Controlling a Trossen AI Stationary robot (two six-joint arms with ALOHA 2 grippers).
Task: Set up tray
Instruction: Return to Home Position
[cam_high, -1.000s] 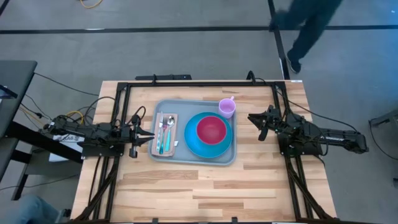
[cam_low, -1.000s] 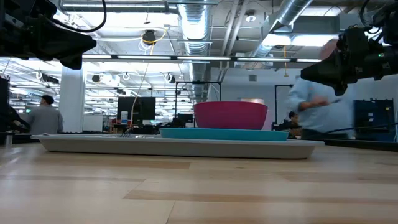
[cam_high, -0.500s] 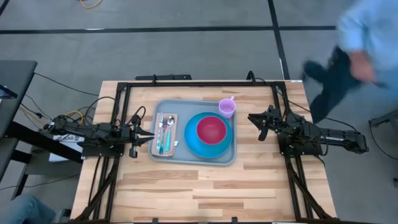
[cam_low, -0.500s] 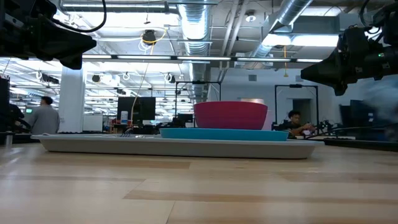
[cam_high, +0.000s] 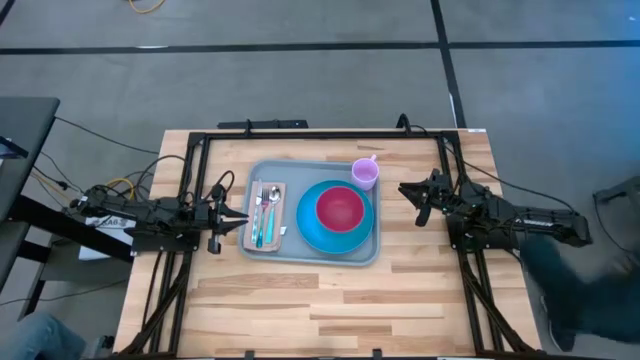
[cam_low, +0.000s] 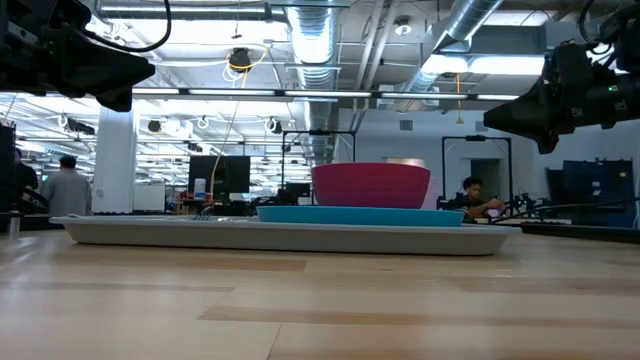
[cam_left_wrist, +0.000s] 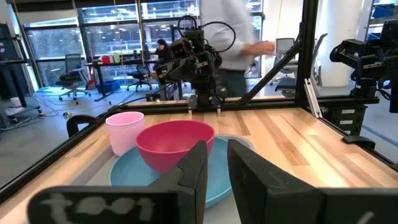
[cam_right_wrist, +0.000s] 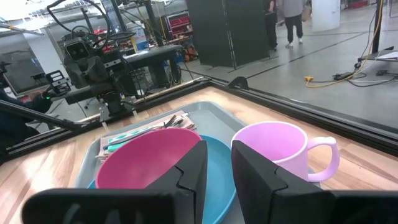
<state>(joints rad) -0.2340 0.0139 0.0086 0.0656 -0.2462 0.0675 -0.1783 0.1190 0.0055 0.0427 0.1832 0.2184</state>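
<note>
The tray (cam_high: 312, 170) is lying flat near the middle of the wooden table (cam_high: 300, 300), a little toward its far edge. Its long axis is running across the table from the left arm's side to the right arm's side, so one short end is facing each arm. A brown napkin (cam_high: 282, 214) is lying at the end nearer the left arm, its own long axis crossing the tray's, and a white knife (cam_high: 254, 212), a fork (cam_high: 262, 208) and a blue spoon (cam_high: 271, 218) are lying side by side on it. A round blue plate (cam_high: 309, 228) is filling the other half and carrying a pink bowl (cam_high: 340, 208), while a pale purple cup (cam_high: 365, 173) is standing in the far corner on the right arm's side. The left gripper (cam_high: 243, 215) is hovering just off the napkin end, pointing along the tray; its fingers (cam_left_wrist: 198, 163) are drawn close together with only a narrow slit between them, gripping nothing. The right gripper (cam_high: 405, 190) is hanging beside the opposite end, near the cup, pointing back at the tray, its fingers (cam_right_wrist: 196, 163) likewise nearly together and empty.
</note>
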